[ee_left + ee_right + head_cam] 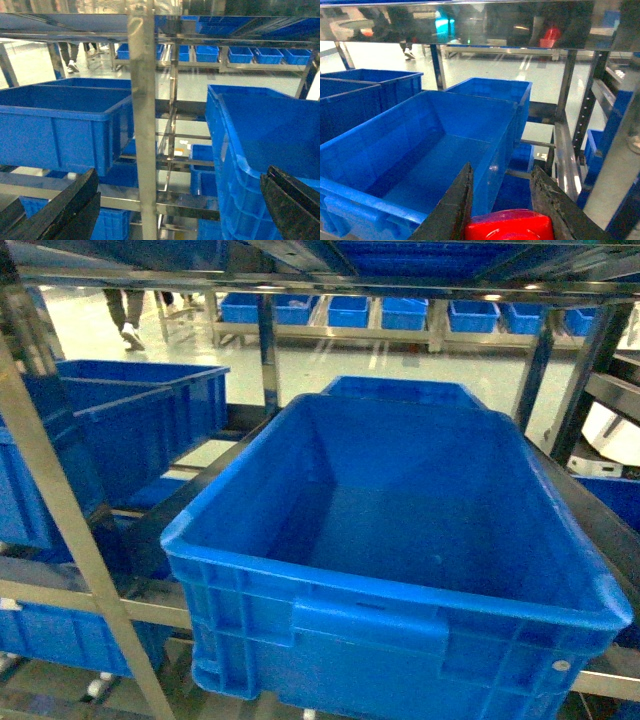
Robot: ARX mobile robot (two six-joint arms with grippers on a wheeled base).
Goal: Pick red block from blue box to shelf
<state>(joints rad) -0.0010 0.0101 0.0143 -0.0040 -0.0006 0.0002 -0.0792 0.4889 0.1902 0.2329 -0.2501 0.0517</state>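
The red block (510, 227) is small and glossy, pinched between the two dark fingers of my right gripper (502, 170), which is shut on it. It hangs by the near right corner of a large dark blue crate (395, 145) on the shelf (565, 85), a rack of shiny steel uprights and crossbars. My left gripper (181, 172) is open wide with nothing between its fingers, facing a steel upright (142, 125) of the shelf. Neither gripper shows in the head view. The blue box is the large crate in front of me.
A big, deep dark blue crate (380, 605) fills the tier in front of me, with nothing inside. More dark blue crates (130, 430) stand to the left and on other tiers (60, 125). A shelf upright (60, 510) slants across the left. A low steel crossbar (470, 20) runs overhead.
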